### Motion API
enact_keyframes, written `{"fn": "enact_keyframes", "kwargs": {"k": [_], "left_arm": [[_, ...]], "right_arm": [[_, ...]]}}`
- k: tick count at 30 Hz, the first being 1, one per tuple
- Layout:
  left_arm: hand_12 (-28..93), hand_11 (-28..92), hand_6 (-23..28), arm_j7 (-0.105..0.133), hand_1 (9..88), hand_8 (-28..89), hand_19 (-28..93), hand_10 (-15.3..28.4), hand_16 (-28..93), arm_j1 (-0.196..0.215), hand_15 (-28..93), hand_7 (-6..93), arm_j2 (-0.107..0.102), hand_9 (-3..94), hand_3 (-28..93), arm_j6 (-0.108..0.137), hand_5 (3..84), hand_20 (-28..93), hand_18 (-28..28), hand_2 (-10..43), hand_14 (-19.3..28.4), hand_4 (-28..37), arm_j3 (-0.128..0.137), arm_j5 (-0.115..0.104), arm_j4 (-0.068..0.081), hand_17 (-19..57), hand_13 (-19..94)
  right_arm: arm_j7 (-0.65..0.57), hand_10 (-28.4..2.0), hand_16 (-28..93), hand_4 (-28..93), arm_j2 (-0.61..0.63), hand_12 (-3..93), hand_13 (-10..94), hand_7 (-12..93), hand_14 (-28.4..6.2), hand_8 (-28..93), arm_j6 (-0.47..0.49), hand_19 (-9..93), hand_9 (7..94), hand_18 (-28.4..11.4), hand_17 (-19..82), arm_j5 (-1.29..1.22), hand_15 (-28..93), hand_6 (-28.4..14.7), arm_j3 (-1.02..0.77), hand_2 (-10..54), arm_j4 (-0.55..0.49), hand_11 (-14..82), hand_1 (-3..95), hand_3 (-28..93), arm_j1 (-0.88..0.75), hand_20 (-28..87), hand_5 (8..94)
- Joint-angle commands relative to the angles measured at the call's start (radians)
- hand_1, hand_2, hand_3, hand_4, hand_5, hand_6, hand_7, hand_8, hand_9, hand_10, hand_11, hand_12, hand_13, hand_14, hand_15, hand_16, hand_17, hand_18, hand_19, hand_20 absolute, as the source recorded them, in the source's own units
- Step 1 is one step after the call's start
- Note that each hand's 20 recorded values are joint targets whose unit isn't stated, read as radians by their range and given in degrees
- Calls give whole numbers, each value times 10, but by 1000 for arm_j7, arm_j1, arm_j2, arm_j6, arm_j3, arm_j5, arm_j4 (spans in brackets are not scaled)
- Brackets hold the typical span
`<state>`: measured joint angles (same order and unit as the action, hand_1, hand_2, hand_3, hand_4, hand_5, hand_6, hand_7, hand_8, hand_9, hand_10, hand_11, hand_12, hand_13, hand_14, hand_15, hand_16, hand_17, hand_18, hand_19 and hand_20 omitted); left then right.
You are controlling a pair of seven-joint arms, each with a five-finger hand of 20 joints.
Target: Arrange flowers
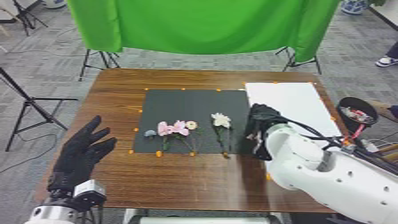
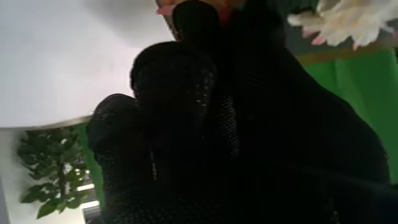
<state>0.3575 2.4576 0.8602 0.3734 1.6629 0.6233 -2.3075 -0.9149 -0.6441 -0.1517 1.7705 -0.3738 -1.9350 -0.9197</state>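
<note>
2 arms fwd, L hand point(image 1: 76, 159) open, empty, R hand point(image 1: 263, 115) over mat point(image 1: 191, 102), grip unclear

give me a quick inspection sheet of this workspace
Surface: brown wooden table with a dark grey rectangular mat and a white rectangular sheet.
Job's things: pink flowers, a cream flower, a white flower and a small blue-grey bloom, all on the mat.
Clutter: dark round container beyond the table's right edge, reddish contents.
Hands: left hand open at the table's left side; right hand at the mat's right edge.
Cables: black cable along the white right arm.
Surroundings: green cloth behind the table, grey floor.
</note>
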Motion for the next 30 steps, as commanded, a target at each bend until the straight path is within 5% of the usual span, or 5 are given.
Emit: {"fn": "enact_keyframes", "kwargs": {"k": [1, 17, 30], "left_arm": [[111, 231, 81, 1, 298, -71, 575, 181, -125, 5, 571, 71, 4, 269, 629, 6, 332, -6, 284, 78, 274, -204, -2, -2, -6, -69, 199], [114, 225, 82, -17, 300, -69, 573, 181, -122, 4, 567, 68, 12, 270, 626, 1, 332, -4, 284, 80, 274, -202, -6, 10, -4, -69, 199], [114, 227, 82, -17, 301, -69, 572, 180, -121, 8, 568, 69, 16, 270, 626, -2, 332, -2, 284, 80, 273, -202, -4, 13, -4, -69, 199]], "right_arm": [[26, -81, 175, -283, -9, 288, 872, 191, -32, 49, 7, 932, 924, -160, 560, 1, 607, 10, -23, -95, -44, 66, 585, 725, -42, 318, 810], [48, -79, 174, -283, 3, 287, 861, 192, -37, 46, -41, 932, 918, -162, 549, 11, 609, 11, -43, -95, -94, 63, 582, 727, -61, 312, 800], [62, -128, 163, -262, 7, 175, 847, 156, -53, 6, 21, 932, 851, -183, 542, -31, 620, -13, -138, -94, -133, 187, 457, 748, -118, 324, 710]]}}
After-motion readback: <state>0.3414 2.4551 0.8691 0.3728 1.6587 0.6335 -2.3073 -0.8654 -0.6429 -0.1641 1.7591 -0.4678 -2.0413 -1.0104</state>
